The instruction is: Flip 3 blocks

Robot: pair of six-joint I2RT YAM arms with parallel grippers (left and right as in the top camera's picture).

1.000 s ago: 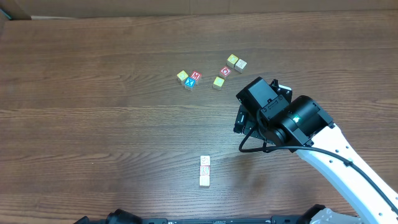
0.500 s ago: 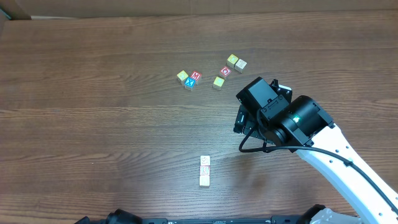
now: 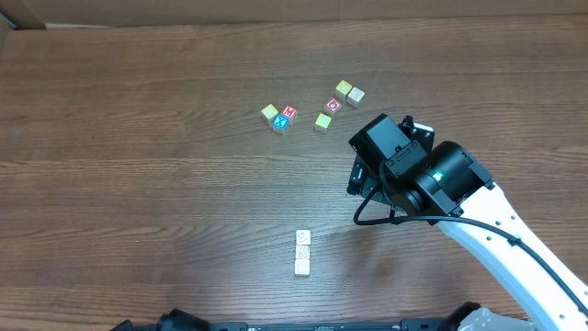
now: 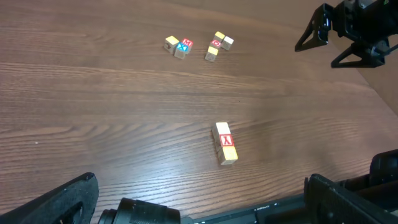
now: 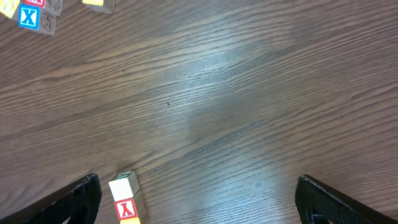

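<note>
Well, at the left, the left end effector (image 4: 200, 180) is held high by the near edge of the wooden surface (image 3: 138, 184), its fingers spread wide and empty. Further along, on the far side, a yellow cube (image 3: 269, 112) touches a red M cube (image 3: 289, 111) and a blue X cube (image 3: 281, 121). Nearer the front, well apart from those, the three blocks (image 3: 302, 252) of the task lie touching in a short line: a cream-faced block (image 4: 219, 129), a red-letter block (image 4: 226, 141) and a yellow-faced block (image 4: 229, 156). Beyond them are a second yellow cube (image 3: 323, 120), a red O cube (image 3: 333, 105) and a yellow-and-cream pair (image 3: 349, 92). Rightmost, the right end effector (image 5: 198, 183) hangs wide and empty over bare wood beside the line. With no block gripped or tilted, no flip is under way; how many are already turned cannot be told.
</note>
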